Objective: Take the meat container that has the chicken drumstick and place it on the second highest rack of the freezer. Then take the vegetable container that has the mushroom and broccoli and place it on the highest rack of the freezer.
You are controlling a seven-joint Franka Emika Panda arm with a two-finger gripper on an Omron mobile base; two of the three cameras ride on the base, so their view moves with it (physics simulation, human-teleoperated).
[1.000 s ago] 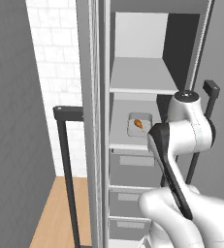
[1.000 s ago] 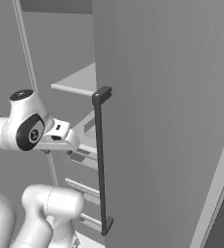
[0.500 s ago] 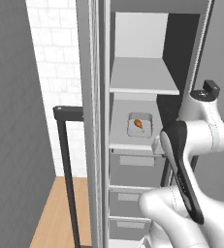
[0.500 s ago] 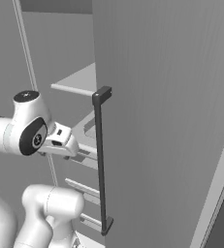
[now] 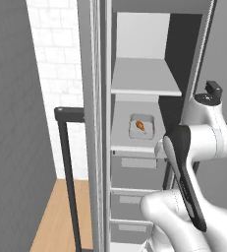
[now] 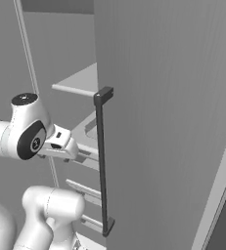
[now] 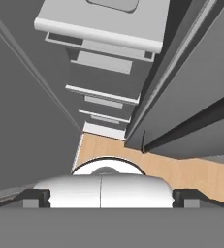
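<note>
Arm: the white arm (image 5: 198,147) is rising from the lower right of the left base view, its upper link bending in front of the freezer's open side; in the right base view the forearm is reaching from the lower left toward the shelves.
Gripper: the gripper (image 7: 111,196) is standing with its jaws spread wide and nothing between them. In the hand view only the two dark finger tips are showing, one at each lower corner, and they are holding nothing.
Door handle: a long dark bar handle (image 6: 101,161) is running upright down the freezer door, just to the right of the forearm in the right base view.
Freezer: the freezer (image 5: 139,78) is standing open, a tall grey column with light-grey shelves above and grey drawer fronts (image 5: 134,170) below.
Meat container: the meat container (image 5: 141,127) is sitting on the second shelf from the top, flat and around the middle of that shelf, apart from the arm.
Chicken drumstick: the chicken drumstick (image 5: 141,126) is lying inside the tray, orange-brown; its bone end is too small to make out.
Top shelf: the highest shelf (image 5: 144,81) is showing a bare light-grey surface.
Floor: a wooden floor (image 7: 191,172) is showing below the drawers in the hand view.
Far wall: a white tiled wall (image 5: 56,54) is showing left of the freezer, beyond another dark bar (image 5: 68,167).
</note>
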